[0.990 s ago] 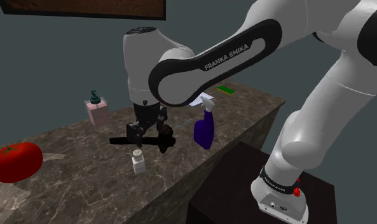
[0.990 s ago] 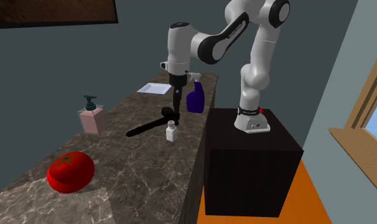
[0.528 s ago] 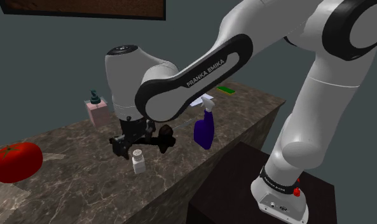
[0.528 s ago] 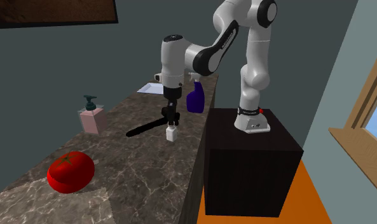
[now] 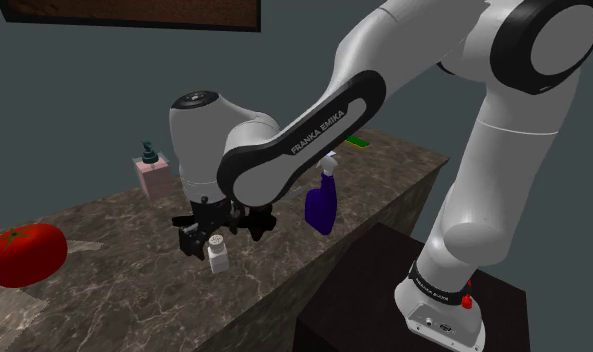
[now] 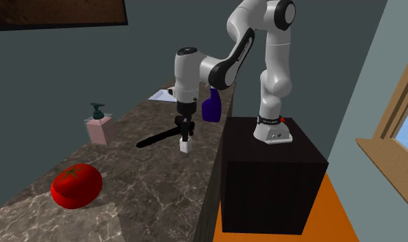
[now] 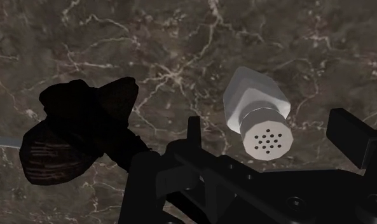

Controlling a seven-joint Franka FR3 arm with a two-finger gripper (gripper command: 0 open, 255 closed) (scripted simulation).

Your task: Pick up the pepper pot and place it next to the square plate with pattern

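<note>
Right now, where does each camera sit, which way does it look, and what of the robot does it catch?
Shoulder view: beside and slightly behind the stand, looking down over the marble counter; shows the arm and gripper.
Second exterior view: past the tomato at the counter's end, looking along it; shows the whole arm on its stand.
Wrist view: on the gripper, looking down at the white pepper pot; shows two open black fingers.
Shared: every view shows the pot.
</note>
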